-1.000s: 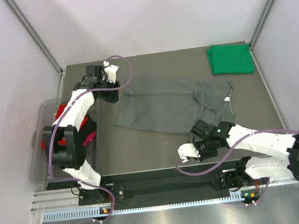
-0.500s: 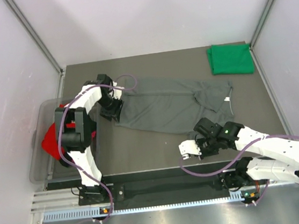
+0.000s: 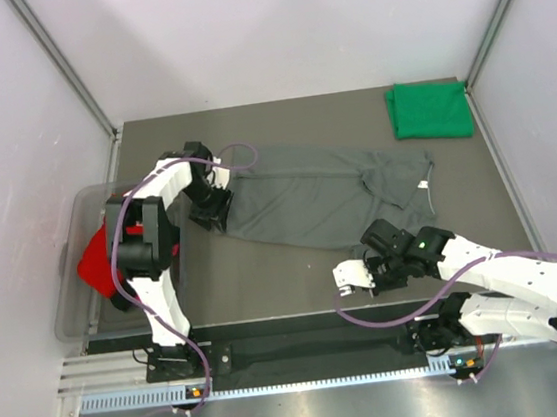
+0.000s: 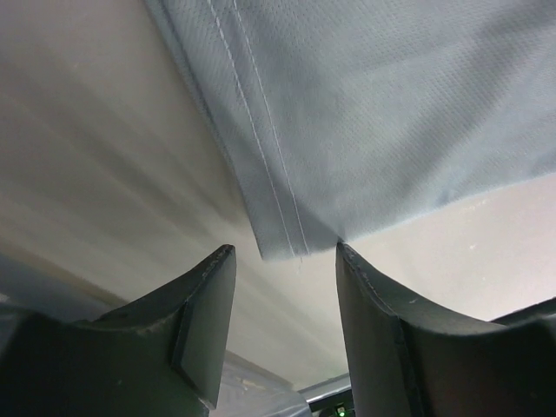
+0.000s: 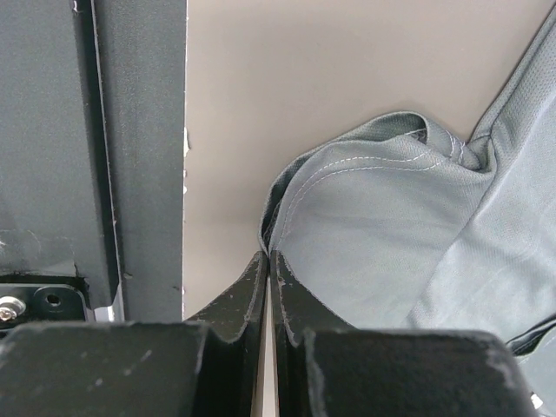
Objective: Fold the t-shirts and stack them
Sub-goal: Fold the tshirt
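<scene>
Partly spread grey t-shirt (image 3: pixel 308 200), right gripper (image 5: pixel 268 254) pinching sleeve

Nothing readable from where I'm sitting, honestly. No words, brands or numbers I can make out in any of my three views. Closest thing is a tiny white tag (image 3: pixel 423 184) at the neck of the dark grey short-sleeved cloth t-shirt (image 3: pixel 308 200), toward the right edge of the dark matte bench (image 3: pixel 266 275), and it's way too small to read.
</scene>
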{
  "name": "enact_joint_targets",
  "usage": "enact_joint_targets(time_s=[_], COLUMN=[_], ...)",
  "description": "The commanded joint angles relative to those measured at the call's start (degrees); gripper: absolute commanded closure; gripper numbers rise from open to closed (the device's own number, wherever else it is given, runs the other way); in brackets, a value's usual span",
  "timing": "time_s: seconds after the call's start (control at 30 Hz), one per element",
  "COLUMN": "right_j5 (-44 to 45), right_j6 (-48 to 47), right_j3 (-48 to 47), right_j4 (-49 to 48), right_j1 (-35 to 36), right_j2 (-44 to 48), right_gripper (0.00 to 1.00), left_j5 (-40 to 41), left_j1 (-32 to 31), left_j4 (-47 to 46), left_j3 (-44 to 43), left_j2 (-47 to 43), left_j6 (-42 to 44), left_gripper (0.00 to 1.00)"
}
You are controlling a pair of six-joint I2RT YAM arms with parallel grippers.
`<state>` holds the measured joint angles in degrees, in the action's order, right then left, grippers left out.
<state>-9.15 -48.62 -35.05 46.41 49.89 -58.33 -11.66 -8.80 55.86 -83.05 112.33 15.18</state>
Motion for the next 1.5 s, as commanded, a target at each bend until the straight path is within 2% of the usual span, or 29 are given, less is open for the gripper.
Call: enact_joint_targets(time_s=[0.0, 0.13, 0.23, 0.37, 0.4, 0.83, 1.47], right_j5=[0.4, 1.0, 1.2, 2.6, 3.0, 5.3, 13.1], right_j6=[0.9, 1.2, 1.4, 1.8, 1.9, 1.0, 2.1], right_j3=[-1.4, -1.2, -1.1, -1.0, -1.0, -13.7, -19.5], right_j4=[-1.1, -1.1, -1.1, -2.1, -2.2, 3.6, -4.6], right_j1=[1.0, 1.0, 0.9, 0.6, 0.4, -15.2, -28.9], right_j2=[-0.1, 0.1, 0.4, 0.9, 0.9, 3.6, 0.1], right_gripper=[1.0, 1.0, 1.0, 1.0, 1.0, 1.0, 1.0], left_j5=[-1.1, -0.6, -0.6, -0.7, -0.7, -2.8, -2.5], left_j1=[-0.7, -1.4, -1.7, -1.7, -1.7, -1.7, -2.1], left_j4=[0.5, 0.4, 0.5, 1.3, 1.5, 8.7, 8.7], left_j3=[-2.2, -3.3, -3.4, -3.7, -3.9, -11.0, -20.6], left_j2=[2.7, 4.7, 5.0, 5.0, 4.9, 3.6, 5.3], left_j6=[0.6, 0.5, 0.5, 0.9, 1.3, 3.4, 4.1], left_gripper=[0.45, 0.48, 0.56, 0.96, 1.0, 1.0, 1.0])
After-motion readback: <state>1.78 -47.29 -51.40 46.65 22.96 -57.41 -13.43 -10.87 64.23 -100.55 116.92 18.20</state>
